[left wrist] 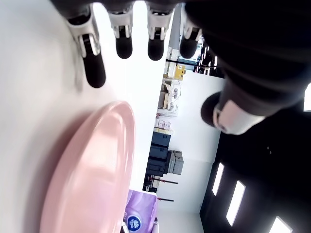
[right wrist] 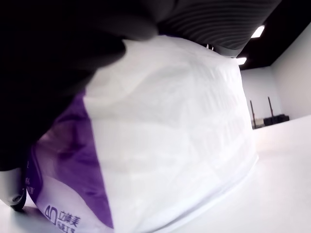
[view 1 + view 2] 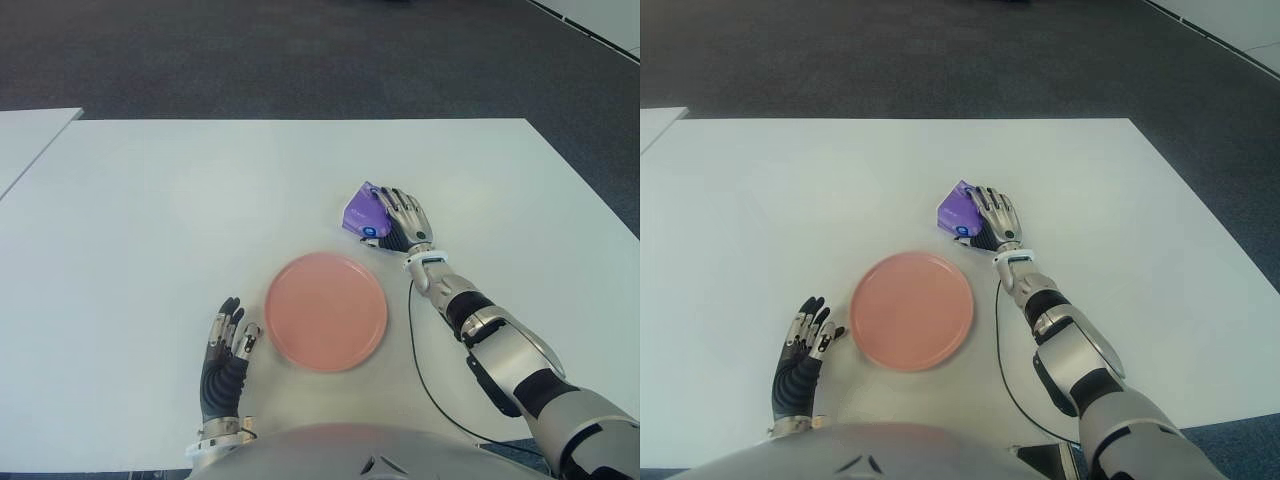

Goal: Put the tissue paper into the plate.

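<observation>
The tissue paper (image 3: 362,212) is a small soft pack, purple on one side with a round blue-and-white mark near its near corner, and white on the rest, as the right wrist view shows close up (image 2: 170,126). Its film wrapper is slightly wrinkled. It lies on the white desk (image 3: 150,220), beyond the plate and a little toward the robot's right, apart from the plate's rim. In the eye views its left edge runs diagonally, from the near left up and away toward the far right, where one corner points at the far edge of the desk.

There is one tissue pack, one plate and two hands. The plate (image 3: 326,311) is round, flat and salmon pink, and nothing lies in it.

The right hand (image 3: 402,216) is laid over the pack's right side, fingers stretched along it and touching it; the right wrist view shows the palm pressed against the wrapper, but whether the fingers have truly closed round the pack cannot be told.

The left hand (image 3: 228,345) shows just left of the plate, near the robot's body, its fingers loosely extended and holding nothing, fingertips (image 1: 93,73) close above the desk.
</observation>
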